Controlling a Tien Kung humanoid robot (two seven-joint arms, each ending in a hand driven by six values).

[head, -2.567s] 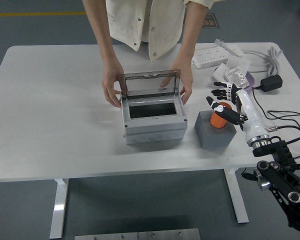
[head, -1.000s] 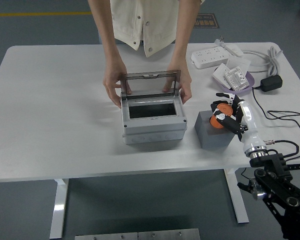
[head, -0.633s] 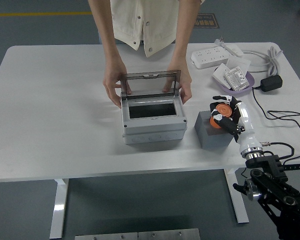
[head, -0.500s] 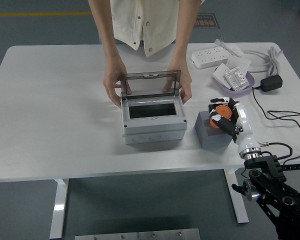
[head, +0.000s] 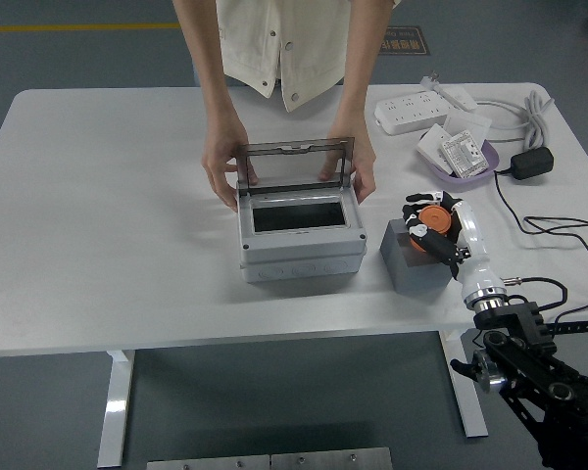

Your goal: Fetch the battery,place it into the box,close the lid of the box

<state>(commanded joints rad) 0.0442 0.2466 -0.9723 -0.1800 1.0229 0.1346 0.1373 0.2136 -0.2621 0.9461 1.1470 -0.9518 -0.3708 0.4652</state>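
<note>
Curling around the orange battery (head: 433, 217), my right robot hand (head: 434, 229) pinched it just above the grey block (head: 408, 262) on the white tabletop (head: 108, 225). To the block's left sat the grey box (head: 299, 237), its smoky lid (head: 296, 164) upright. A person's hands (head: 221, 171) steadied the box at both back corners, far side.
</note>
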